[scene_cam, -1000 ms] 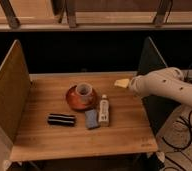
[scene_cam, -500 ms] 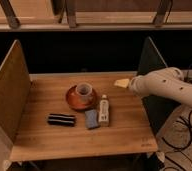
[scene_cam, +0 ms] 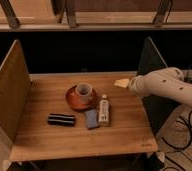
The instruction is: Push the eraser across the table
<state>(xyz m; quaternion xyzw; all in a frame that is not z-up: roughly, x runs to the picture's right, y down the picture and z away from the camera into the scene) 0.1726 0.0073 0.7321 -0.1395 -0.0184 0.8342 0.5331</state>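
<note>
One eraser [scene_cam: 61, 119] is lying flat on the desk [scene_cam: 49, 142], in the front left part of the plank top, with its long side running left to right. It is sitting well apart from the end effector [scene_cam: 122, 83] and nothing is touching it.

Just to its right one blue-grey block [scene_cam: 91, 119] is lying, near the eraser but with a gap between them. One small white bottle [scene_cam: 104, 110] is lying just beside the block on its right, its cap pointing toward the back of the desk. Whether bottle and block are touching cannot be told.

Behind these three, near the middle of the desk, one reddish-brown saucer [scene_cam: 72, 99] is carrying one pale cup [scene_cam: 83, 90].

Two upright board panels are standing at the desk's sides: one on the left [scene_cam: 9, 95] and one on the right [scene_cam: 151, 62].

One white arm [scene_cam: 164, 86] is reaching in from the right, passing in front of the right panel. Its end effector is showing as a pale yellowish tip hanging over the back right part of the desk, to the right of the saucer and behind the bottle. Whether it is apart or together cannot be told, and it is gripping nothing that can be seen.

Several dark cables [scene_cam: 185, 131] are lying on the floor to the right of the desk.
</note>
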